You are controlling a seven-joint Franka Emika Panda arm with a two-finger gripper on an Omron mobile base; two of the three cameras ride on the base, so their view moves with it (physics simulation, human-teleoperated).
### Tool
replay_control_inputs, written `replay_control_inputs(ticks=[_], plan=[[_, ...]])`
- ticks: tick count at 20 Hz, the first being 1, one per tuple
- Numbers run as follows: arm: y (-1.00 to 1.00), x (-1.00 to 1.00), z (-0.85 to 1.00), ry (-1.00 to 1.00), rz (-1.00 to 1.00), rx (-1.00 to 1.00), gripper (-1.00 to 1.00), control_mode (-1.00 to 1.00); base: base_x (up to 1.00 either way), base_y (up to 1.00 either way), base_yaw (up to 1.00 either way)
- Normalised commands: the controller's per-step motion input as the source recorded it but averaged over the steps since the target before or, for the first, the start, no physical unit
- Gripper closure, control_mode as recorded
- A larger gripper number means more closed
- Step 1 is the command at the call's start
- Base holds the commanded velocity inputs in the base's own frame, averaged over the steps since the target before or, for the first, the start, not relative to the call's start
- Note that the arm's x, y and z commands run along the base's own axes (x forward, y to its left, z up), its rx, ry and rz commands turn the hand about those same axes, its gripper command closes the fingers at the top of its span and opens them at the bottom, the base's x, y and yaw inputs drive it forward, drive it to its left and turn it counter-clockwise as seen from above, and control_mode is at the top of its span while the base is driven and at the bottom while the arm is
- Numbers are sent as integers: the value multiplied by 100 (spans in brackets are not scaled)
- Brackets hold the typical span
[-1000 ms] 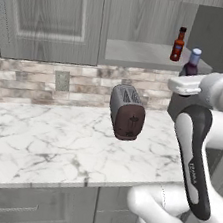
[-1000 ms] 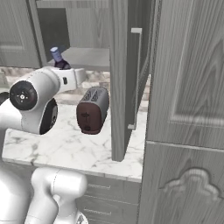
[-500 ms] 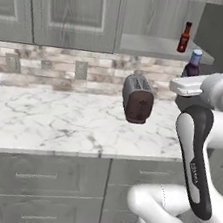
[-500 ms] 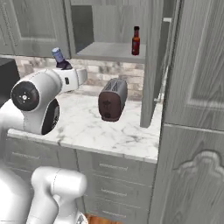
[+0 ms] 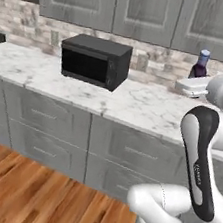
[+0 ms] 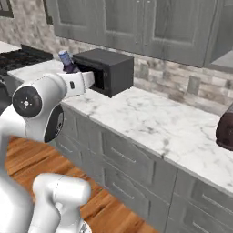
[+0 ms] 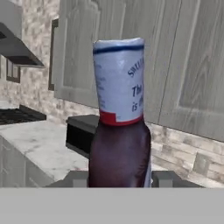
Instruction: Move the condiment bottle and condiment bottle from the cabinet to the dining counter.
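Above the marble table [image 5: 135, 104], the claw [image 7: 118, 177] pinches the dark condiment bottle [image 7: 119, 118] upright by its lower body, clear of the surface. A black microwave [image 5: 94, 60] sits on the table beneath closed grey cabinets [image 6: 136, 25].

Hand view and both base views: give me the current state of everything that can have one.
Condiment bottle: upright, capped, held off the counter.
Tool: shut on the condiment bottle, one fingertip either side of its base.
Microwave: door closed, standing on the counter.
Upper cabinets: doors closed, except the open one at the far right.
Counter drawers: closed.
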Motion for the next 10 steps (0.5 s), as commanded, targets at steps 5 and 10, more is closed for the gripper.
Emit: replay_control_inputs(ticks=[5,10], plan=[[0,0,0,0,0,0,100,100,-25,73,95],[0,0,0,0,0,0,100,100,-23,67,97]])
